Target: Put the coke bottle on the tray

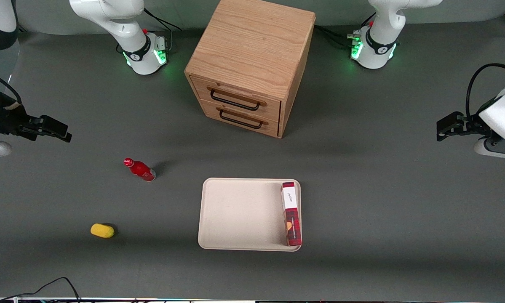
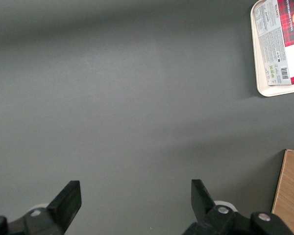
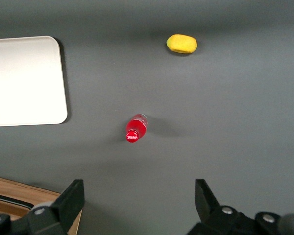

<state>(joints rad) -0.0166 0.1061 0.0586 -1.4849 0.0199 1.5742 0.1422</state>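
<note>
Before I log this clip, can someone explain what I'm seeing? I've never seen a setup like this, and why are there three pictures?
These are two robot arms bolted to a dark table; only one works here. The wide picture faces the arms from the front. The other two come from cameras on each arm's wrist, looking down past the fingers. The working arm's gripper hangs at its end of the table, open and holding nothing. On the table stand a wooden two-drawer cabinet and a small red coke bottle, upright. A cream tray lies nearer the front camera than the cabinet, with a long red box along one edge. A small yellow oval thing lies nearer the front camera than the bottle.
</note>
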